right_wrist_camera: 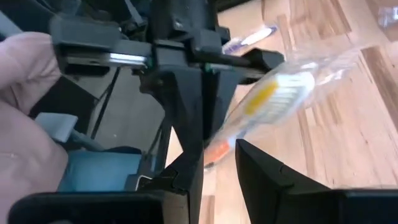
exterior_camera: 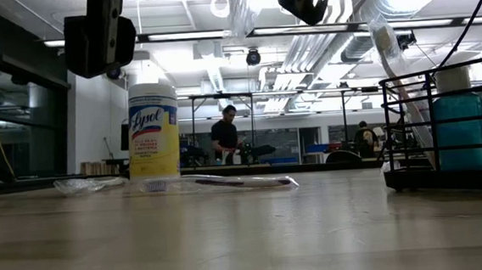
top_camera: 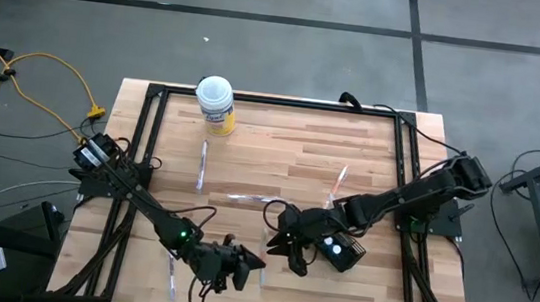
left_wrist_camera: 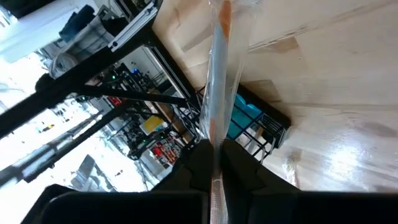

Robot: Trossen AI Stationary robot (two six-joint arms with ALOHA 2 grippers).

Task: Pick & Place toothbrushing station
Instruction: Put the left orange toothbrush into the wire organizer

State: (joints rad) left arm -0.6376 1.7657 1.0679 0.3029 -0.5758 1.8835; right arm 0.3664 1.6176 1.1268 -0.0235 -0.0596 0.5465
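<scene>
While L fingers grip wrapped toothbrush, R fingers gape; station black, teal inside.

Left tool pinched tight, right tool spread apart (tips close together, near front edge).

1. Canister, white lid, yellow label: one, well beyond both my grippers.
2. Wrapped toothbrush: one pinched in my left gripper.
3. Loose toothbrushes: four that I can make out.
4. People behind: two.
</scene>
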